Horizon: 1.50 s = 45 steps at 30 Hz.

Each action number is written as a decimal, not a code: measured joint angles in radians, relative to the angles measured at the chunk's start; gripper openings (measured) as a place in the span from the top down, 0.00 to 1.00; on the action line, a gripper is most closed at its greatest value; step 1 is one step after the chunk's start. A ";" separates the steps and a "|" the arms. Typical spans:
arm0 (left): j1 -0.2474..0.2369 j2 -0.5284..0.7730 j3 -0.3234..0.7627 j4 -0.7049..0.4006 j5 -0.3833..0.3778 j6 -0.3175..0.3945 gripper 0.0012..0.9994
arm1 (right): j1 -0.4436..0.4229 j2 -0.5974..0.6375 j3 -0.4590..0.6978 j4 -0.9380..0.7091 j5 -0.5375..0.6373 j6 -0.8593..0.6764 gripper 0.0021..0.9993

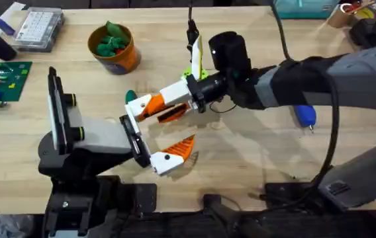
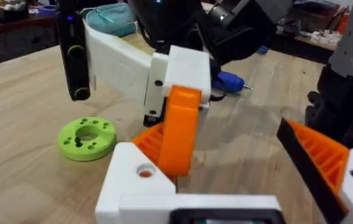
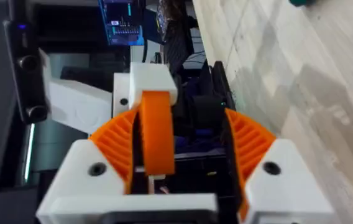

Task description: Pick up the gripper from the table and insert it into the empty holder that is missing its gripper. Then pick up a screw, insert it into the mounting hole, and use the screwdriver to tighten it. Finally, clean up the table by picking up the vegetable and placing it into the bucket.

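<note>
A pale wooden tabletop seen from above. At the far left lie a green circuit board and, beyond it, a clear compartment box. The left arm rises from the lower left, its forearm reaching toward the middle. Its left claw has one white bracket bearing an orange ribbed finger on the near side; the other bracket, the holder, is a white wedge at the far side. The left claw stands wide open, its own fingers closed on nothing.

Behind the left arm, the bucket, orange with a tan rim, stands upright with green vegetables heaped inside. A small green item lies on the tabletop just beyond the holder; what it is cannot be told.

The right arm stretches in from the lower right, crossing the middle, wrist turned sideways. Its right claw is opening, letting go of a loose orange finger, which stays against the holder. In the left wrist view this orange finger hangs upright from the white bracket, touching it.

A lime-green round disc with small holes lies flat near the claws. Further right, the blue screwdriver lies on the tabletop, partly hidden beneath the right arm, well apart from both claws
</note>
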 joint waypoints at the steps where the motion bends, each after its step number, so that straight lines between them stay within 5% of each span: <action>1: -0.001 0.000 0.000 0.000 0.003 0.003 0.01 | 0.000 0.003 -0.002 -0.003 -0.001 0.000 0.24; 3: -0.001 -0.002 0.000 0.000 0.006 0.012 0.01 | -0.002 0.010 -0.008 -0.007 0.000 -0.004 0.06; 5: -0.003 -0.007 0.000 -0.001 0.010 0.015 0.01 | -0.007 0.018 -0.012 -0.010 -0.009 -0.005 0.01; 39: -0.007 -0.006 0.000 -0.002 0.018 0.031 0.01 | -0.113 0.007 -0.019 -0.009 -0.126 -0.066 0.00; 42: -0.007 -0.006 0.000 -0.002 0.018 0.031 0.01 | -0.122 0.006 -0.019 -0.005 -0.142 -0.075 0.05; 45: -0.007 -0.006 0.000 -0.003 0.019 0.031 0.01 | -0.122 0.006 -0.019 -0.003 -0.158 -0.082 0.27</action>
